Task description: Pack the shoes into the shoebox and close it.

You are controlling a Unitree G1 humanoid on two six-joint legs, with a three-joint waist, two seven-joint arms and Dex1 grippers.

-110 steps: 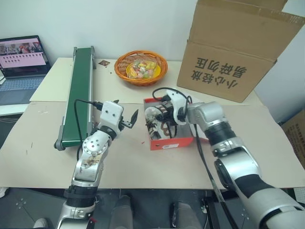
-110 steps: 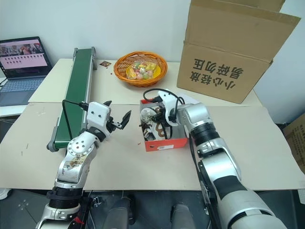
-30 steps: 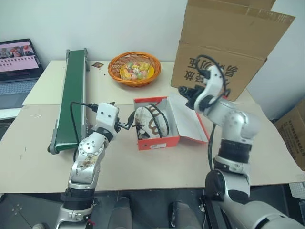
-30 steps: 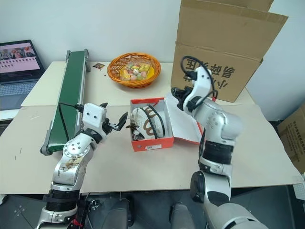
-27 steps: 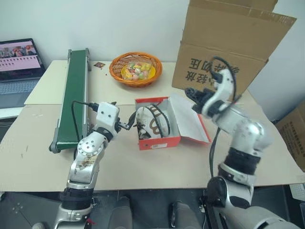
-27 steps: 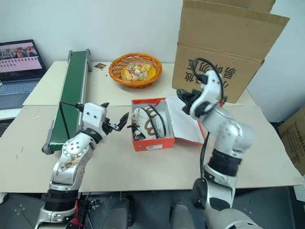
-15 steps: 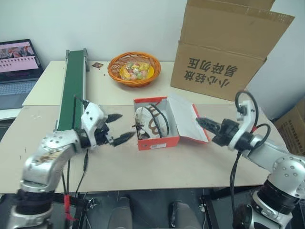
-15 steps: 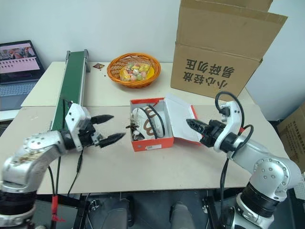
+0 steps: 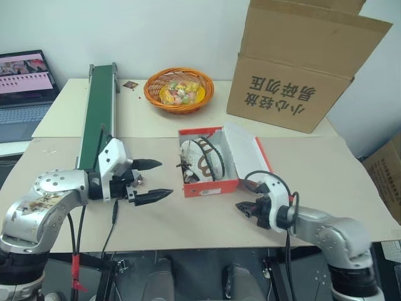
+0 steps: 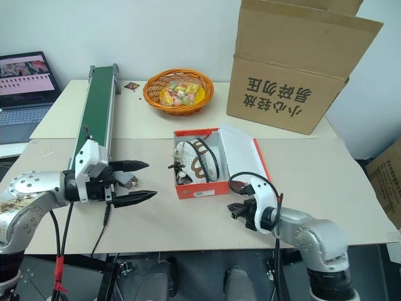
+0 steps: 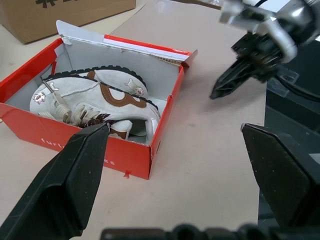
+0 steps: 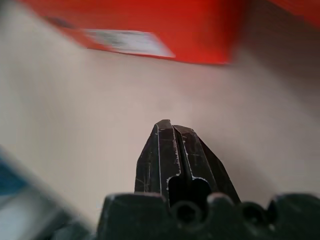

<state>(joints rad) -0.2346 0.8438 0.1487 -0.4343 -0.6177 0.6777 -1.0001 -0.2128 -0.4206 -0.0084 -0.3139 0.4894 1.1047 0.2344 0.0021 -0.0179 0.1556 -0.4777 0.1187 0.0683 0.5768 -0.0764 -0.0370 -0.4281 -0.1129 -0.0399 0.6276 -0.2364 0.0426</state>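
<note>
At far left a laptop [image 9: 25,74] is cut off by the frame edge, beside a green conveyor [image 9: 100,106] running along the counter [image 9: 156,207]. The left claw [image 9: 153,179] is held roughly level above the counter, pointing toward the shoebox [image 9: 210,187], its two black fingers spread wide and empty; since a second ago this arm has swung outward and drawn back from the box's left wall, where the fingertips had been close to the shoes. The shoebox sits at the counter's middle with its flap lid [image 9: 247,150] open, leaning to the right. The shoes [image 11: 95,102] lie inside it, white with brown trim; the left wrist view shows one clearly, the other partly hidden behind it. Behind stand an orange basket [image 9: 180,89] of small coloured items, too small to identify, and a large brown carton [image 9: 301,63], its top cut off. The right claw [image 9: 241,207] hangs low near the counter's front edge, just right of the box's front corner, pointing left and downward with fingers pressed together, holding nothing; a second ago it was raised beside the lid in front of the carton, and has since dropped.
</note>
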